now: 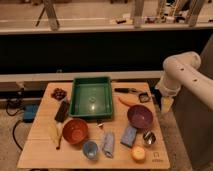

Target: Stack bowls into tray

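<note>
The end effector (167, 104) is hanging at the right edge of the tabletop (40, 152), just beyond the purple bowl (140, 116), and it is not touching anything. Whether it is open or closed, I cannot tell from this view.

The green tray (75, 97) is sitting at the middle back of the tabletop, and no bowl is lying inside it. All three bowls are standing on the wood in front of it. The purple one is waiting near the tray's right front corner. The orange-red bowl (75, 131) is resting near the left front corner. The small light blue bowl (90, 149) is standing just beside the orange-red one, nearer to the front edge.

In my judgement the task is only beginning, and the arm is preparing for the first pick. The purple bowl is the nearest, so it is looking like the natural first target. The next move is asking for a descent over its rim, while keeping away from the metal cup (149, 138) and the orange object (129, 101) that are lying close to it.
</note>
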